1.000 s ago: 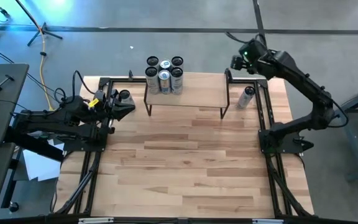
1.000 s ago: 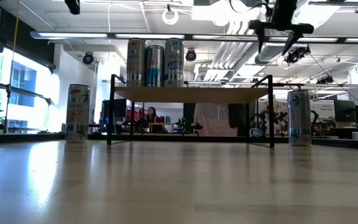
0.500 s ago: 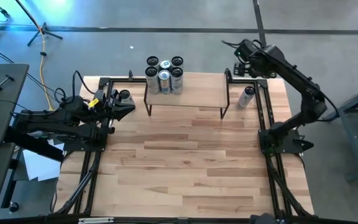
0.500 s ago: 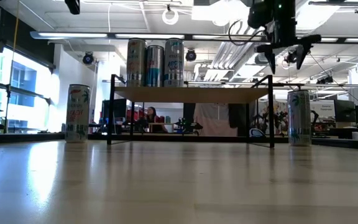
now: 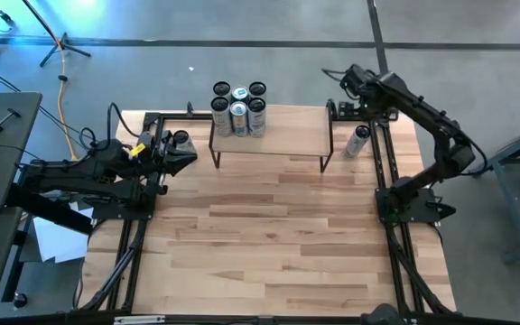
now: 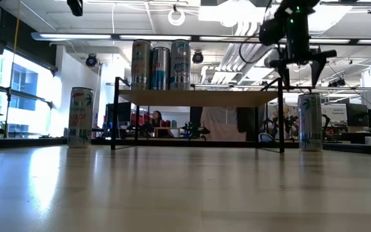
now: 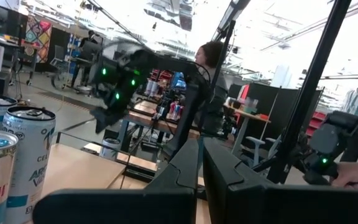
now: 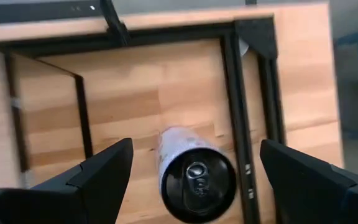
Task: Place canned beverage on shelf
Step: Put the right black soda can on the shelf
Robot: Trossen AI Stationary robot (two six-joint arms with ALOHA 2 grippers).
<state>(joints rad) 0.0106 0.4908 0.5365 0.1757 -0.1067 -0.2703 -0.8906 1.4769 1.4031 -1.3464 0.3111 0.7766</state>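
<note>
A slim white can [image 5: 359, 141] stands upright on the table just right of the shelf [image 5: 269, 137]; it also shows in the low view [image 6: 310, 122]. My right gripper [image 6: 299, 72] hangs open above that can, pointing steeply down. In its wrist view the can's top [image 8: 197, 180] lies between the two fingers, which are apart from it. Several cans [image 5: 239, 108] stand on the shelf's far left corner. Another can [image 5: 181, 140] stands on the table left of the shelf, beside my left gripper [image 5: 190, 155], which is shut and holds nothing.
Black frame rails [image 5: 385, 162] run along the table's right and left sides, close to the white can. The shelf's thin black legs [image 6: 281, 116] stand just left of that can in the low view. The near half of the tabletop [image 5: 269, 244] is bare wood.
My right gripper has come down from high over the table's far right corner toward the white can beside the shelf. It has tipped over so that it points more steeply down, and it has stayed open. The cans have not moved.
</note>
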